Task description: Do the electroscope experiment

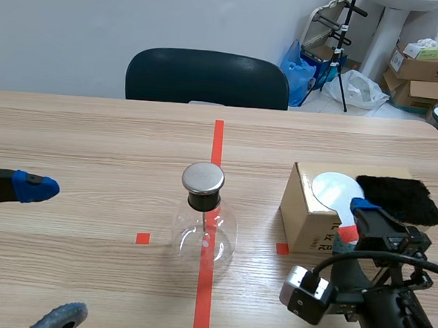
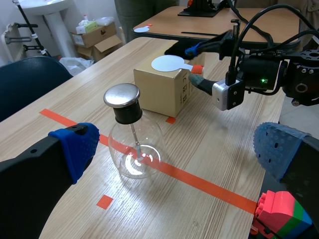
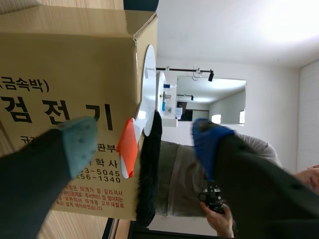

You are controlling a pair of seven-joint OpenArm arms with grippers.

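Since the clear glass electroscope flask with a round metal cap stands mid-table on the orange tape line, it appears staged to receive a charged object. Likely raised for easy pickup, the white round disc with an orange-red handle lies atop the brown cardboard box, beside the black fur cloth. Turned sideways, the right gripper straddles that handle, fingers wide, no contact evident. Near the flask, the left gripper hovers wide and empty.
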